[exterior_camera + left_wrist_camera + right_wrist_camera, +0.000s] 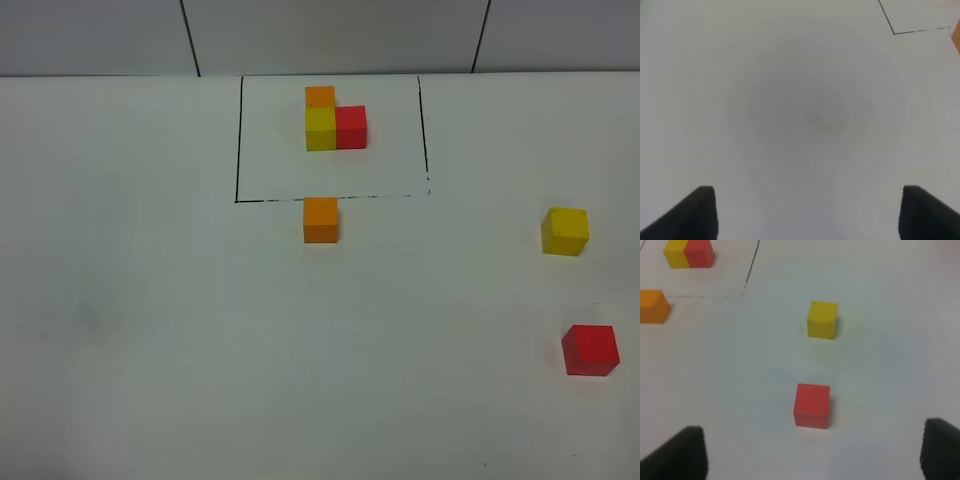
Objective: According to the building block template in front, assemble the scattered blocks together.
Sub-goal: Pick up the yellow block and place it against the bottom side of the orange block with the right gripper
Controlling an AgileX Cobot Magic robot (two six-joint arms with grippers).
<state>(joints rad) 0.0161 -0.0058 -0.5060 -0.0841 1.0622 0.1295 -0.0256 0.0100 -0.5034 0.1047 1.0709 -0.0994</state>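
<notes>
On the white table [150, 350], far middle, a thin black outline [237, 140] frames the building block template [335, 125], 3 joined cubes in an L. The loose orange cube [320, 220] sits just beside the outline's near line. The yellow cube [565, 231] and the red cube [590, 350] lie apart at right. The left gripper [810, 212] and the right gripper [812, 452] each show only 2 dark fingertips, spread wide and holding nothing.

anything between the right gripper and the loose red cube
Nothing visible does. The right gripper is open, and only table lies between it and the red cube. The yellow cube sits beyond, not between.
</notes>
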